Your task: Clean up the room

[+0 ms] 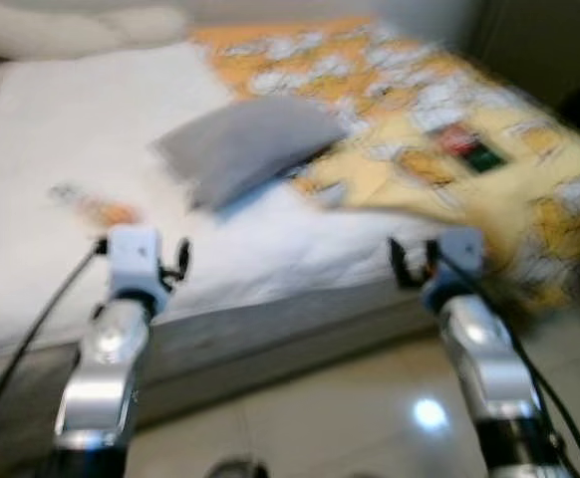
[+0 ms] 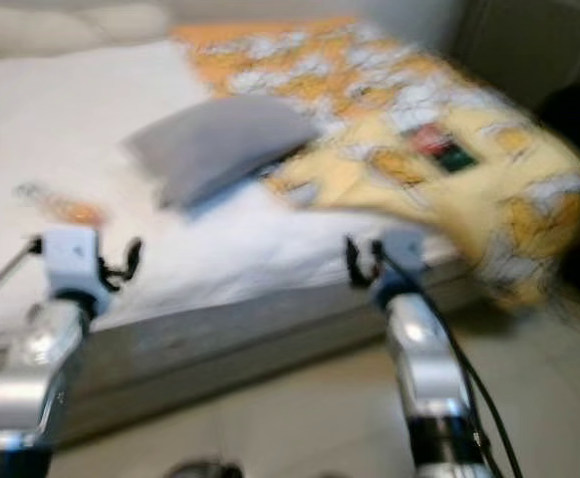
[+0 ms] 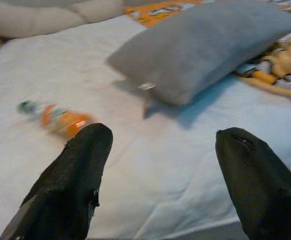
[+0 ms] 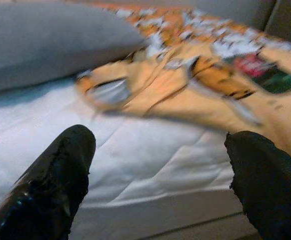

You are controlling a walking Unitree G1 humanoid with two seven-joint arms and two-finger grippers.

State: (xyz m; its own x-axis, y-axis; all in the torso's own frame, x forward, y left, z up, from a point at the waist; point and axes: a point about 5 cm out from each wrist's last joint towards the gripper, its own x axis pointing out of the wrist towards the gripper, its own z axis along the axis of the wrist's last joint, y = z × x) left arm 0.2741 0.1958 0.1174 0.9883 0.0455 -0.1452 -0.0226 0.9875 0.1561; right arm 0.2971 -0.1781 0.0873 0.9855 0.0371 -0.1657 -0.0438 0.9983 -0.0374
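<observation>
Hovering at the near edge of the white-sheeted bed: left hand and right hand, both with fingers spread wide, holding and touching nothing. Lying mid-bed, a soft grey rectangular pillow; left of it, a blurred orange plastic bottle; right of it, a rumpled yellow-orange patterned blanket.

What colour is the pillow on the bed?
The pillow is plain grey, clearest in the left wrist view.

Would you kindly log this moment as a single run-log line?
left gripper: open, empty, facing bed | right gripper: open, empty | grey pillow on bed, beside yellow blanket | orange bottle on sheet
</observation>
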